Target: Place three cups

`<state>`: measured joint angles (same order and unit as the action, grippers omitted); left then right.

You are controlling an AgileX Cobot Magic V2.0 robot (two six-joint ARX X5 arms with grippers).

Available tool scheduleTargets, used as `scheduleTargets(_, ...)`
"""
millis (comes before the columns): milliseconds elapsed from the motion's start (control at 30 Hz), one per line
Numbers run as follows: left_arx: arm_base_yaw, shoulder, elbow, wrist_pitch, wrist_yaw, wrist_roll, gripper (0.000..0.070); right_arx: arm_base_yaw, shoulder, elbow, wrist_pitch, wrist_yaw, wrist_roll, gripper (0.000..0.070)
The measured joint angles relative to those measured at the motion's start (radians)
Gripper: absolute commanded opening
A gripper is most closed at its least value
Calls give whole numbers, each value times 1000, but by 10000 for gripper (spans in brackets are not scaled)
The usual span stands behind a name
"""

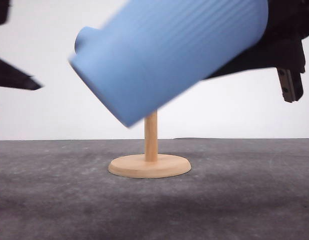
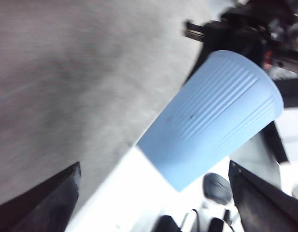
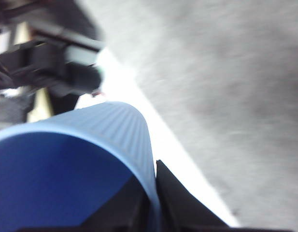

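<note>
Grey, mottled table (image 1: 254, 200) across the lower part of the front view, with a plain white wall (image 1: 234, 110) behind it. Hanging in the air above the table, close to the front camera and blurred: one light-blue ribbed cup (image 1: 169, 50), tilted well over, flat base pointing down toward the robot's left, rim end up at the robot's right. Seen also in the left wrist view (image 2: 211, 121) and in the right wrist view (image 3: 115, 130), mouth open toward that camera. Touching nothing but its holder. On the table, near the middle and behind the cup, a wooden stand (image 1: 149, 167): round flat base, thin upright post, upper part of the post hidden by the cup. Right gripper (image 3: 152, 203) clamped on the cup's rim wall, one finger inside the mouth and the other outside against the ribbing; in the front view, a black mass at the upper right. Left gripper (image 2: 156, 208) released, fingers spread wide with nothing between them, dark tip at the left edge of the front view, apart from the cup. Smallest, a rounded light-blue patch (image 1: 86, 37) behind the cup's upper left edge; cannot tell what.
</note>
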<state>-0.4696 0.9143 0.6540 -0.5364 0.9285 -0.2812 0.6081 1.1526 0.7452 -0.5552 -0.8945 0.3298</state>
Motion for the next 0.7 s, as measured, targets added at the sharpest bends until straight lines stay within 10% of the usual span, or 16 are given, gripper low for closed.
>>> scheduleTargets(700,-319,216,0,348,88,22,700,7,0,0,67,-159,26,0)
